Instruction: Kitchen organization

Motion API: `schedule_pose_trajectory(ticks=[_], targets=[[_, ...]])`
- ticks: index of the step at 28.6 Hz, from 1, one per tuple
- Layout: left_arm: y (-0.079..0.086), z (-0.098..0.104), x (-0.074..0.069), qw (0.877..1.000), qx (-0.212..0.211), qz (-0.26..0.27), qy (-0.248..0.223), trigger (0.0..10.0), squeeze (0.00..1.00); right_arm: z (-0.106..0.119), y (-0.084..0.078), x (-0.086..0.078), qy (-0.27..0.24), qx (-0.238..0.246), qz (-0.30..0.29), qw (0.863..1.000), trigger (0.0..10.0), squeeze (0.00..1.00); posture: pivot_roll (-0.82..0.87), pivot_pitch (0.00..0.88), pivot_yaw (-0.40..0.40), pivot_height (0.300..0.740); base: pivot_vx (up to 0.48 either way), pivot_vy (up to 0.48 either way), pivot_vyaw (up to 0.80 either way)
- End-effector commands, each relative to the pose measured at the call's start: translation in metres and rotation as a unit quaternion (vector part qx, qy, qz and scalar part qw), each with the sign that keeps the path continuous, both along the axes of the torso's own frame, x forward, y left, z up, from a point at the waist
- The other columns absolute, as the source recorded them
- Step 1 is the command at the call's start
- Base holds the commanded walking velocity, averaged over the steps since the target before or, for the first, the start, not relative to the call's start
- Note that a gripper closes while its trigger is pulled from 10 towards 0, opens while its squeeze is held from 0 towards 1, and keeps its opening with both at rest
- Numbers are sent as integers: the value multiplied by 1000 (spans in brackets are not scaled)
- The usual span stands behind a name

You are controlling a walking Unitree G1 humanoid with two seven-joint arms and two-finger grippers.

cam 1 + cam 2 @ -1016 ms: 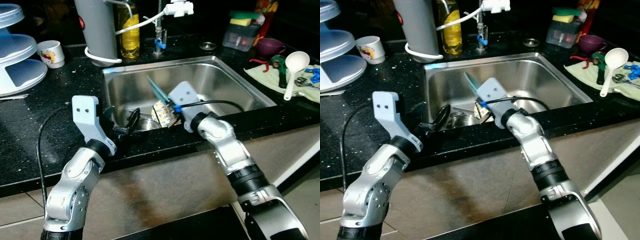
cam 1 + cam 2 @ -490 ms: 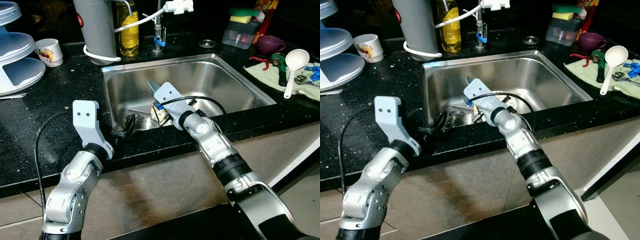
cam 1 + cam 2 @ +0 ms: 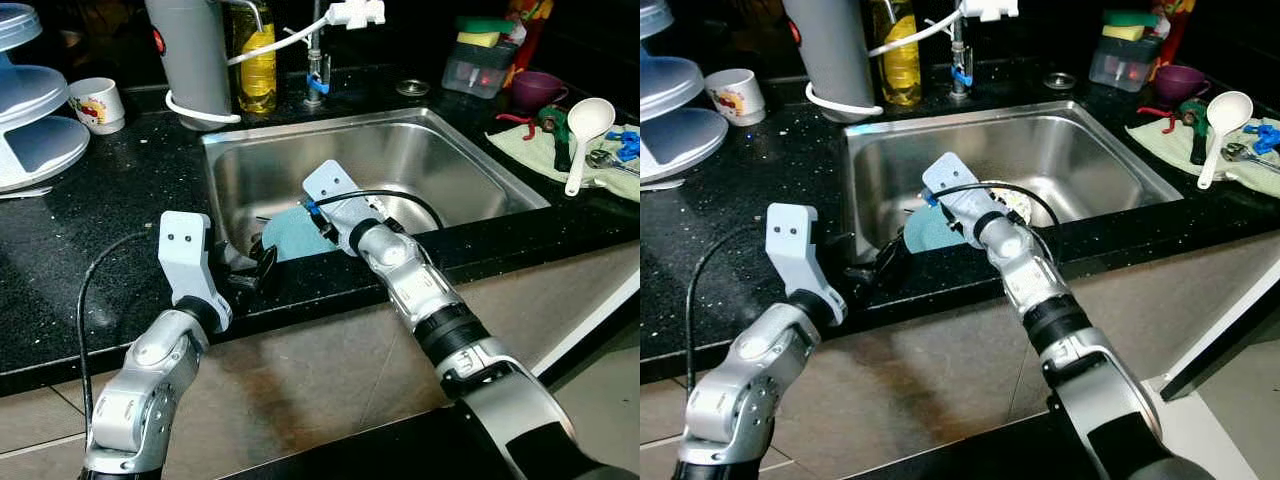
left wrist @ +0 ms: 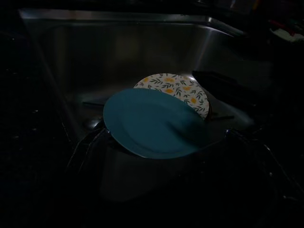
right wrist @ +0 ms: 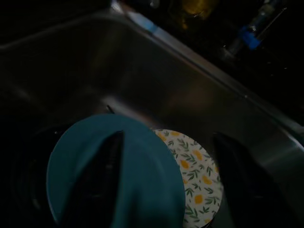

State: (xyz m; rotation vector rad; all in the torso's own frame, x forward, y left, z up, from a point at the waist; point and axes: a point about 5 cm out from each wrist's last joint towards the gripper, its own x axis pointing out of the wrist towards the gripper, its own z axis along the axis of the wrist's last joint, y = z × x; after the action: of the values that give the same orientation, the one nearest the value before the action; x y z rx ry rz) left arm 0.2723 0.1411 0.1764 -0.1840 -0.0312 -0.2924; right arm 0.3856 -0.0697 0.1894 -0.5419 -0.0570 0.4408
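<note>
While the right pincer point(image 3: 318, 222) grips the teal plate point(image 4: 152, 124) in the sink point(image 3: 460, 160), removal is underway. Next comes a clean lift. I cannot tell the left pincer's point(image 3: 262, 268) opening.

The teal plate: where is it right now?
The teal plate is in the sink, front left, overlapping a floral plate, with the right gripper on it.

In the steel sink point(image 3: 455, 170) before me a plain teal plate point(image 4: 152, 124) lies tilted over a white plate with yellow flowers and green leaves point(image 4: 183, 91), covering most of it; both sit near the sink's front wall
</note>
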Motion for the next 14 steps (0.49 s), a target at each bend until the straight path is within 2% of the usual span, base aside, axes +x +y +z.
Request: schedule_pose_trajectory(ticks=[1, 2, 3, 4, 5, 6, 7, 8, 10, 12, 14], targets=[[-1, -4, 1, 1000, 9, -5, 14, 10000, 0, 12, 0, 0, -20, 44, 13, 999, 10000, 1000, 55, 0, -18, 740, 0, 0, 0], [-1, -2, 1, 1000, 9, -3, 10, 10000, 0, 17, 0, -3, -27, 75, 31, 996, 10000, 624, 54, 0, -16, 740, 0, 0, 0], [0, -2, 2, 1000, 8, -1, 8, 10000, 0, 20, 0, -4, -32, 94, 43, 994, 10000, 624, 54, 0, -16, 740, 0, 0, 0], [0, -2, 2, 1000, 8, -1, 8, 10000, 0, 20, 0, -4, -32, 94, 43, 994, 10000, 624, 54, 0, -16, 740, 0, 0, 0], [0, -1, 2, 1000, 9, 1, 5, 10000, 0, 22, 0, -6, -30, 113, 52, 992, 10000, 376, 52, 0, -15, 740, 0, 0, 0], [1, 1, 3, 1000, 9, 9, -1, 10000, 0, 26, 0, -9, -22, 156, 74, 985, 10000, 0, 50, 0, -15, 740, 0, 0, 0], [3, 4, 5, 1000, 9, 19, -7, 10000, 0, 31, -1, -12, -17, 202, 94, 975, 10000, 0, 50, 0, -15, 740, 0, 0, 0], [3, 4, 5, 1000, 9, 19, -7, 10000, 0, 31, -1, -12, -17, 202, 94, 975, 10000, 0, 50, 0, -15, 740, 0, 0, 0], [4, 7, 7, 999, 6, 31, -16, 10000, 0, 37, -7, -17, -12, 277, 122, 953, 10000, 0, 49, 0, -17, 740, 0, 0, 0], [4, 9, 7, 999, 5, 31, -21, 10000, 0, 41, -11, -20, -10, 317, 137, 938, 10000, 0, 49, 0, -17, 740, 0, 0, 0], [3, 10, 8, 999, 5, 33, -22, 10000, 0, 45, -17, -23, -8, 363, 157, 918, 10000, 0, 46, 0, -19, 740, 0, 0, 0]])
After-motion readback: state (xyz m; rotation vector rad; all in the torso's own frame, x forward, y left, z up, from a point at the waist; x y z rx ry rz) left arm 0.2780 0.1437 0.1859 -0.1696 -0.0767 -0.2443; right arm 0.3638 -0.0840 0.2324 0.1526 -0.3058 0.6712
